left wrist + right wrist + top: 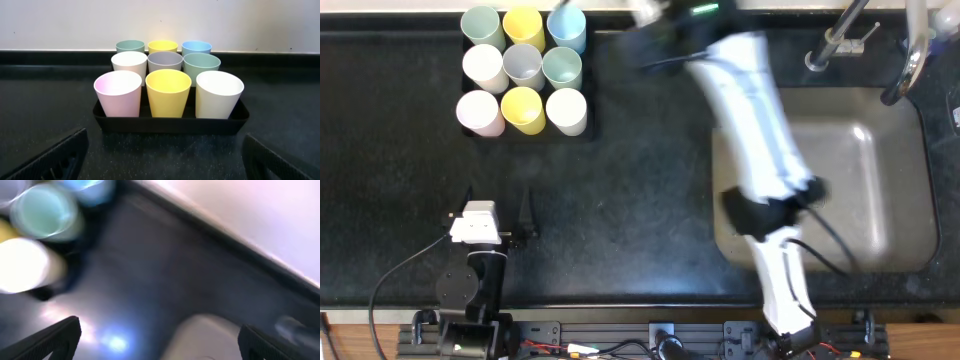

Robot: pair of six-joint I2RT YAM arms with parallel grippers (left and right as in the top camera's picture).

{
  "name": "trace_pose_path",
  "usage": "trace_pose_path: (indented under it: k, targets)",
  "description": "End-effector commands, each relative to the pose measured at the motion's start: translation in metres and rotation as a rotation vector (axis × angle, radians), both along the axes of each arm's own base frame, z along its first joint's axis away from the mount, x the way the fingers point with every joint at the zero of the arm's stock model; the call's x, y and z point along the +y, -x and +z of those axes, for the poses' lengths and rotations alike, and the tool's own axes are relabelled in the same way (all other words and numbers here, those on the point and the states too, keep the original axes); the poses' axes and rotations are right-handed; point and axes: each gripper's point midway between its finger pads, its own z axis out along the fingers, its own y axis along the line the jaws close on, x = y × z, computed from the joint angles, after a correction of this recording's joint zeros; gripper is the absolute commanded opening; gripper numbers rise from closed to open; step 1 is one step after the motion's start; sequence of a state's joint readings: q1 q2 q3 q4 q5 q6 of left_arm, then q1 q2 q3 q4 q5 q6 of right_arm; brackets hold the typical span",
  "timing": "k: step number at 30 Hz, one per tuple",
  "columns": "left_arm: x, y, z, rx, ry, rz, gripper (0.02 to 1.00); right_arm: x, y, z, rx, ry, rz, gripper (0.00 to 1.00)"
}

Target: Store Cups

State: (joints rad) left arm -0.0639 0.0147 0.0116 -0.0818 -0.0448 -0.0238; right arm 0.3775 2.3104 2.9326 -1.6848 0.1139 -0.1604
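Nine pastel plastic cups (523, 68) fill black rectangular tray (170, 125), back-left corner of dark countertop (640, 180). Left gripper (165, 152) and right gripper (160, 335) both released, empty. Keep right one high past the rims.

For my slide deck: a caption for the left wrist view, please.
Nine cups in three rows fill a black tray, framed by the open left gripper.

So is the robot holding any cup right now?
No, nothing is held. The left tool and the right tool are both open and bare; the nine cups stand in the tray.
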Motion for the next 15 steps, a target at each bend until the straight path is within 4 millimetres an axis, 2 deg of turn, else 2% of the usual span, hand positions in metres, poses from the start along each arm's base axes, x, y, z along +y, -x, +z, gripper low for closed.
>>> trace_pose_path:
  k: [1,3,6,8,11,13,15]
  targets:
    - [0.002,0.000,0.001,-0.010,0.007,0.013,0.998,-0.099,0.012,0.070,-0.134,-0.077,-0.261,0.998]
    - [0.002,0.000,0.001,-0.010,0.007,0.013,0.998,-0.131,0.025,0.081,-0.140,-0.099,-0.347,0.998]
    - [0.002,0.000,0.001,-0.010,0.007,0.013,0.998,-0.158,0.055,0.086,-0.106,-0.107,-0.421,0.998]
    - [0.002,0.000,0.001,-0.010,0.007,0.013,0.998,-0.155,0.083,0.078,-0.035,-0.156,-0.406,0.998]
    - [0.002,0.000,0.001,-0.010,0.007,0.013,0.998,-0.132,0.131,0.053,0.098,-0.240,-0.326,0.996]
    - [0.002,0.000,0.001,-0.010,0.007,0.013,0.998,-0.130,0.144,0.036,0.063,-0.210,-0.267,0.996]
    - [0.002,0.000,0.001,-0.010,0.007,0.013,0.998,-0.136,0.146,0.020,-0.058,-0.176,-0.240,0.996]
